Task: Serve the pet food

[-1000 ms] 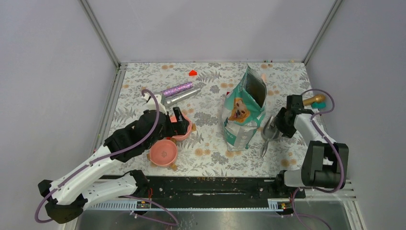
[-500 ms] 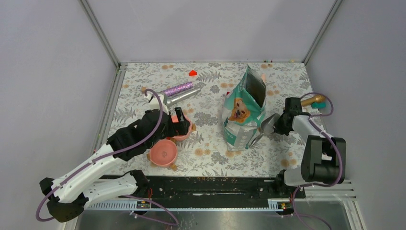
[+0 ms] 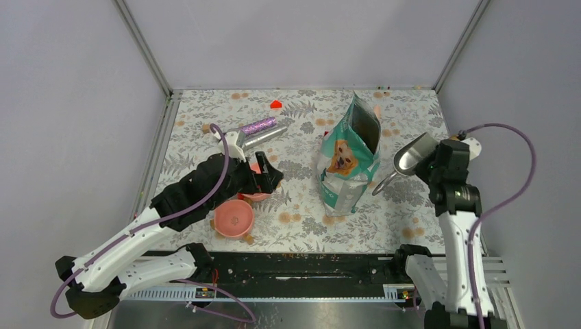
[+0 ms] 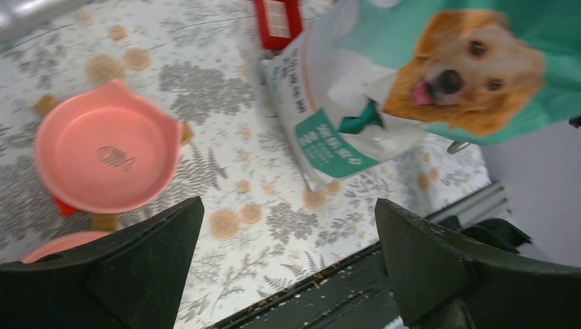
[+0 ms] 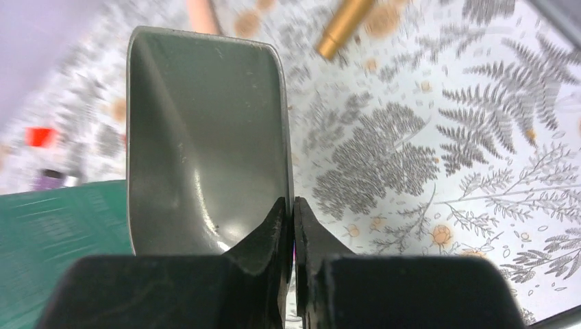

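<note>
Leftmost, the left gripper hangs low over the flowered cloth with its jaws spread wide and nothing between them. It sits above the far bowl, a pink dish mostly covered by the arm. The near bowl, also pink, lies just beside it toward the arm bases, and its inside is bare.

Farther back lie a purple tube and a silver tube, side by side, with a red block beyond them.

Near the middle the pouch stands upright, teal and silver, with its dog print facing the bases and its top open. Its mouth is dark, so the kibble itself cannot be made out.

Just right of the pouch, apart from it, a metal scoop is held up off the cloth, its thin handle hanging down toward the pouch. The right gripper is clenched on the scoop's side wall. In the right wrist view its fingers pinch the rim, and the scoop's hollow shows only bare metal. A gold piece lies on the cloth beyond.
</note>
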You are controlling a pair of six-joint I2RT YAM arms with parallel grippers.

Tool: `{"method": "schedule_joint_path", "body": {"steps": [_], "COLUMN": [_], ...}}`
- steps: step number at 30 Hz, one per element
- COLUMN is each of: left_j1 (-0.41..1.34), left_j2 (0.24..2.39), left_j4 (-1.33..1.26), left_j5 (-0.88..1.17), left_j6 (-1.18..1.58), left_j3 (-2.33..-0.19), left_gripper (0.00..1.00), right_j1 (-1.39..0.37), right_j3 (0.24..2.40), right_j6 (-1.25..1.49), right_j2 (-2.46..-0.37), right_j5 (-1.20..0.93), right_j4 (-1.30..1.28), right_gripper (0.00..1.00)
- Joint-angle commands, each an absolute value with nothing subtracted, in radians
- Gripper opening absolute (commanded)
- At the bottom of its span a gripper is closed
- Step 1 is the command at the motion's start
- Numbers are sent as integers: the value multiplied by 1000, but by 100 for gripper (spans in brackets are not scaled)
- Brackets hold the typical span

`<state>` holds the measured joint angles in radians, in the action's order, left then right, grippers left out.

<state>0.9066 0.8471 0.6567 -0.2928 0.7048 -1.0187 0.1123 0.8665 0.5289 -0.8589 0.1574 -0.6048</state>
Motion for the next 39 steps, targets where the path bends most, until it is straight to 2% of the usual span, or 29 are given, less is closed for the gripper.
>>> {"method": "schedule_joint_path", "body": {"steps": [1, 10, 14, 18, 20, 25, 30, 34, 39], "left_j1": [909, 911, 910, 911, 912, 911, 911, 911, 912], "left_j2": [863, 1070, 1160, 1236, 1268, 1281, 1294, 1309, 1308], "left_j4": [382, 139, 71, 5, 4, 48, 14, -19, -30], "left_j5": [-112, 218, 313, 378, 411, 363, 371, 373, 340], "left_j6": [644, 586, 607, 639, 640, 600, 621, 644, 658], "left_j3": [-1055, -1254, -1319, -1361, -1387, -1390, -1379, -1358, -1336], "left_gripper": [99, 99, 99, 99, 99, 97, 89, 73, 62], "right_j1": [115, 111, 50, -142, -194, -245, -314, -350, -375], "right_j3": [1059, 1331, 1387, 1464, 1487, 1442, 1412, 1355, 1353], "right_j6": [569, 675, 760, 774, 804, 896, 916, 955, 940], "right_j2": [-729, -783, -827, -904, -947, -967, -984, -967, -976], "right_j5": [187, -139, -118, 26, 26, 25, 55, 75, 80], "right_j4": [-704, -684, -604, -564, -542, -430, -398, -334, -351], "right_gripper": [0, 0, 0, 0, 0, 0, 0, 0, 0]}}
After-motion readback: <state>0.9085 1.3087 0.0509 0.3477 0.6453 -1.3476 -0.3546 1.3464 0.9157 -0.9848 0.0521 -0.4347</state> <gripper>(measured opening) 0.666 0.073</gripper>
